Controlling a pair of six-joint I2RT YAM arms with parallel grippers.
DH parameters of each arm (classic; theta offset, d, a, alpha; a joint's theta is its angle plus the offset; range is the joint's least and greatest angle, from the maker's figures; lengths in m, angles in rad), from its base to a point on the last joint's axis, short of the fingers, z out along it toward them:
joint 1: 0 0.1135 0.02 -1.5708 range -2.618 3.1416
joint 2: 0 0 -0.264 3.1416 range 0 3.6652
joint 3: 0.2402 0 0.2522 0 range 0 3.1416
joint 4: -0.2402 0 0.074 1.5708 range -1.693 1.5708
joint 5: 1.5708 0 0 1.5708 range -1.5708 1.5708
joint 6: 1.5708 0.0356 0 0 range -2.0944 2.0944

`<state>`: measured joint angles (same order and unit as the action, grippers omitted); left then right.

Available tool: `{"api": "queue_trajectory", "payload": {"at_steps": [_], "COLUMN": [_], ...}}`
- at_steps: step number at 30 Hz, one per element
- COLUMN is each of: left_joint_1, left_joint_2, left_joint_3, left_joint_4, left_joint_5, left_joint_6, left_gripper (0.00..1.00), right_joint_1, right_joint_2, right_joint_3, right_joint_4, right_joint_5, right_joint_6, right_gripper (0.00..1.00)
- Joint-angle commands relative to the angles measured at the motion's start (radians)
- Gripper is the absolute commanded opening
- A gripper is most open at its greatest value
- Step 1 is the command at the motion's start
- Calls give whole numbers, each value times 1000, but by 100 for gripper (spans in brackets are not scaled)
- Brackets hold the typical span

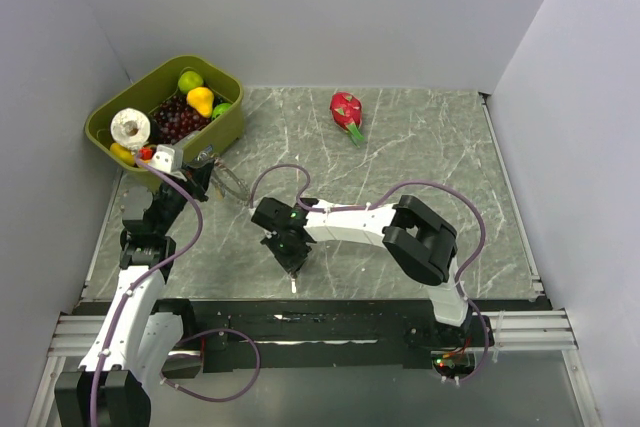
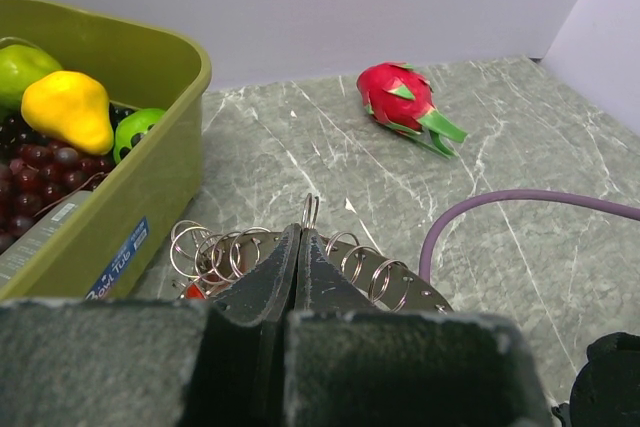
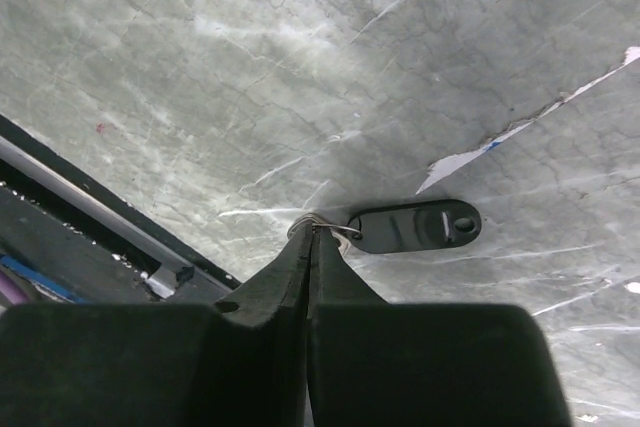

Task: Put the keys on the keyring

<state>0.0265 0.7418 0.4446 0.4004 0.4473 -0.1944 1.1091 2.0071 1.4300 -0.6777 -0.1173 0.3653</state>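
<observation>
Now: both grippers are closed, one on the hoop and one on a key.

Your left gripper sits beside the green bin, jaws shut on the keyring. Its coiled rim fans out to either side of the fingertips and one thin loop stands up just past them; held that way, the hoop looks braced for threading. Your right gripper is down by the near edge of the table, jaws pinched shut on the small wire loop at the end of a black-headed key, which leaves the head free and pointing away. You cannot tell whether the key is off the marble. Key and hoop are well apart, but letting go of the key and gripping it again likely comes next.
</observation>
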Motion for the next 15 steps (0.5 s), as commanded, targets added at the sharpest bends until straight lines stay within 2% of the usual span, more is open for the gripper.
{"api": "queue_trajectory", "payload": {"at_steps": [1,6,15], "left_joint_1": [4,3,1], "left_joint_2": [-16,-13,-10], "left_joint_3": [2,-3,0], "left_joint_4": [100,107,110], "left_joint_5": [13,28,45], "left_joint_6": [13,15,15], "left_gripper": [1,1,1], "right_joint_1": [6,-18,-54], "right_joint_2": [-48,-109,-105], "right_joint_3": [14,-23,-49], "right_joint_4": [-16,-10,-45], "right_joint_5": [54,97,139], "right_joint_6": [-2,11,18], "right_gripper": [0,0,0]}}
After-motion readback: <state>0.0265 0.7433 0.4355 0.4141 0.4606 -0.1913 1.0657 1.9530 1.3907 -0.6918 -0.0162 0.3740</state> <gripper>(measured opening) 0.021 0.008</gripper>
